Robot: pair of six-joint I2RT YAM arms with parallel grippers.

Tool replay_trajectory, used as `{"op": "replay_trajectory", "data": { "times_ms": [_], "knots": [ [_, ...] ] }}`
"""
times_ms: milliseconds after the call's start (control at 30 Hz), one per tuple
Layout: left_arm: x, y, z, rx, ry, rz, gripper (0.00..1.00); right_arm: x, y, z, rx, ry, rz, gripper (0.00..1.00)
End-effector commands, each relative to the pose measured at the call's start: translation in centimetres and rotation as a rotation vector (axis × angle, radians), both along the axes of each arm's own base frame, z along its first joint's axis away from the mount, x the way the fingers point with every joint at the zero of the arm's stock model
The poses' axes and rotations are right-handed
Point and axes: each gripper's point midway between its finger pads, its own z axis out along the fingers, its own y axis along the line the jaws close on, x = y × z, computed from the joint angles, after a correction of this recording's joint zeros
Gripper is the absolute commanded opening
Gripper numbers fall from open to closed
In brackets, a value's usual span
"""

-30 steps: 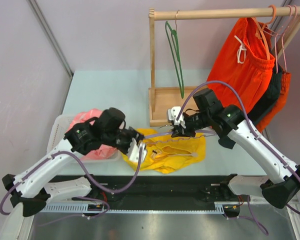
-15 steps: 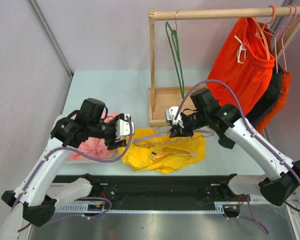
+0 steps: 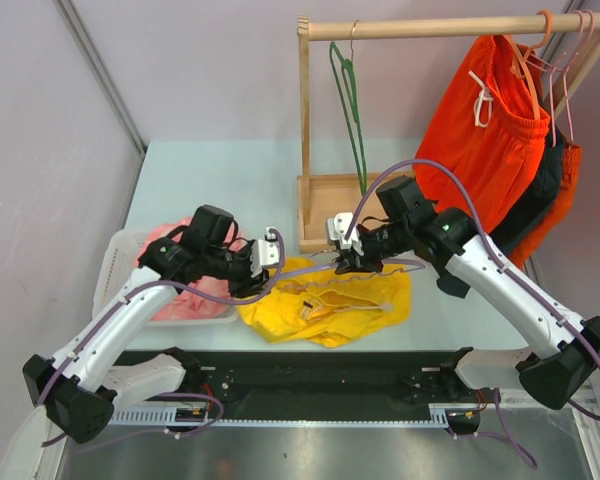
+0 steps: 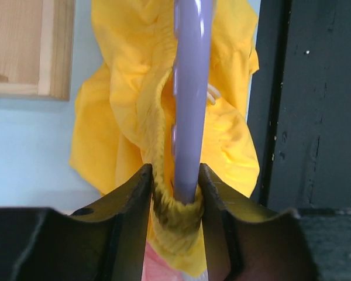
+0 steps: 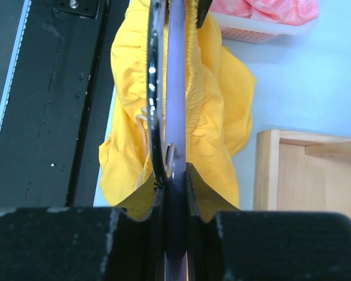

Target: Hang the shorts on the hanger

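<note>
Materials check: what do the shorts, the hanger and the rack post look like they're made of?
The shorts look like soft matte fabric: they wrinkle, and the waistband is gathered. The hanger is probably plastic: a smooth lilac bar with moulded notches and a slight sheen. The rack post looks like pale wood with a matte, seemingly unpainted finish.

Left gripper (image 4: pixel 174 178), right gripper (image 5: pixel 174 178) seemingly clamped

hanger (image 4: pixel 191 88) cut off at top edge, shorts (image 4: pixel 123 117) too, and blurred up close
</note>
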Motion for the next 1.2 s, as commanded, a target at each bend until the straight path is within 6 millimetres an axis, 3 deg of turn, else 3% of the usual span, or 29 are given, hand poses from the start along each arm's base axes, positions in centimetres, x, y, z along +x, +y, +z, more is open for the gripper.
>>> {"op": "replay_trajectory", "data": {
  "times_ms": [0,133,167,200,233,300,400,467,533,633,733,833,1033,1167],
  "knots": [
    [0.7,-2.8,1.9,-0.129,-0.038,-0.034,0.38,0.0,1.8,2.1,0.098,-0.032,0.039,0.00],
    [0.6,-3.2,2.1,-0.157,-0.028,-0.037,0.26,0.1,2.1,2.0,0.099,-0.026,0.032,0.00],
    [0.6,-3.2,1.9,-0.153,-0.022,-0.033,0.08,0.2,2.0,1.9,0.093,-0.020,0.018,0.00],
    [0.7,-3.1,1.8,-0.145,-0.016,-0.025,0.00,0.2,2.0,1.9,0.090,-0.013,0.006,0.00],
    [0.9,-2.8,1.6,-0.140,-0.002,-0.001,0.00,0.3,1.8,1.9,0.083,-0.008,-0.013,0.16],
    [1.3,-2.5,1.6,-0.144,0.012,0.027,0.00,0.4,0.7,2.4,0.068,-0.001,-0.085,0.34],
    [2.2,-1.6,1.9,-0.163,0.026,0.085,0.00,0.0,-1.5,3.5,0.081,0.054,-0.201,0.45],
    [2.5,-1.3,1.7,-0.161,0.023,0.099,0.00,-0.6,-2.6,3.6,0.079,0.073,-0.243,0.59],
    [2.5,-1.1,1.6,-0.158,0.020,0.102,0.00,-1.9,-3.8,3.3,0.077,0.091,-0.271,0.60],
    [2.9,-1.0,1.4,-0.158,0.029,0.124,0.00,-4.1,-5.3,0.9,0.011,0.151,-0.286,0.59],
    [3.2,-1.0,1.4,-0.162,0.034,0.133,0.00,-4.7,-6.8,-1.4,-0.028,0.136,-0.323,0.57],
    [3.5,-0.8,1.1,-0.148,0.033,0.143,0.00,-3.3,-7.5,-2.8,-0.050,0.105,-0.410,0.52],
    [3.4,-0.5,1.1,-0.135,0.020,0.108,0.00,-2.0,-7.4,-1.4,0.050,0.032,-0.456,0.59],
    [2.6,-0.3,0.8,-0.107,0.002,0.033,0.00,-0.3,-5.8,2.7,0.203,-0.078,-0.443,0.64]
  ]
}}
